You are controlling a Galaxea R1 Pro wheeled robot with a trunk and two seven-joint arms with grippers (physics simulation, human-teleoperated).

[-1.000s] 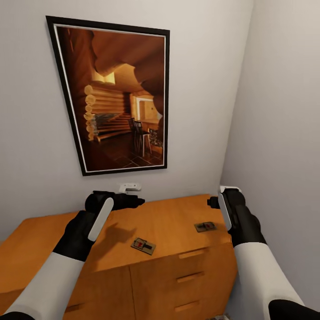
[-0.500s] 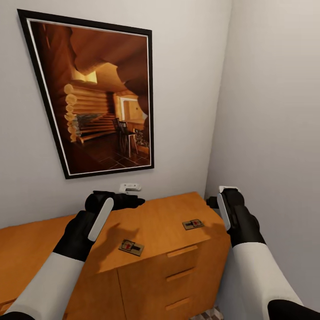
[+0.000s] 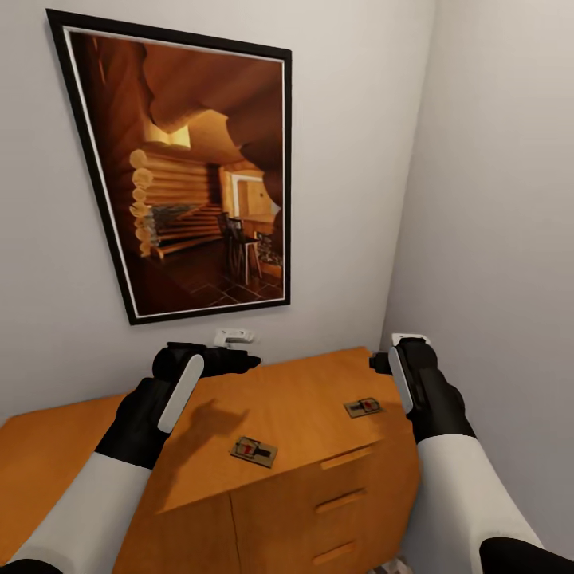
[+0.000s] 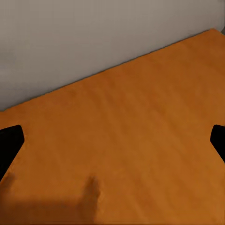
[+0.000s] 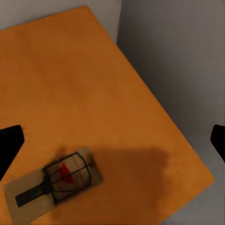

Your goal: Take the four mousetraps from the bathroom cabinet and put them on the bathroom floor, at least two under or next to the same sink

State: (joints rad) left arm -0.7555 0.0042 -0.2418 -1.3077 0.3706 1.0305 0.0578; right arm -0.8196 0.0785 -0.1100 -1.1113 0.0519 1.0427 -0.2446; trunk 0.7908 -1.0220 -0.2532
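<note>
The cabinet [image 3: 303, 395] is a low orange-brown chest with drawer fronts, standing in a corner. Two mousetraps lie flat on its top: one [image 3: 253, 451] near the front edge, the other [image 3: 363, 407] close to the right end. My left gripper [image 3: 237, 361] hovers open over the bare cabinet top [image 4: 122, 136], with nothing between its fingers. My right gripper [image 3: 381, 363] hangs open above the cabinet's right end [image 5: 79, 89], beside the right mousetrap [image 5: 52, 185], a tan board with dark wire and a red mark.
A large framed picture [image 3: 199, 175] hangs on the grey wall behind the cabinet. The side wall [image 3: 502, 239] stands close against the cabinet's right end. A sliver of patterned floor [image 3: 391, 568] shows below.
The whole head picture has shifted left and then back right, so the camera has moved. Both arms keep their pose and both mousetraps stay on the cabinet.
</note>
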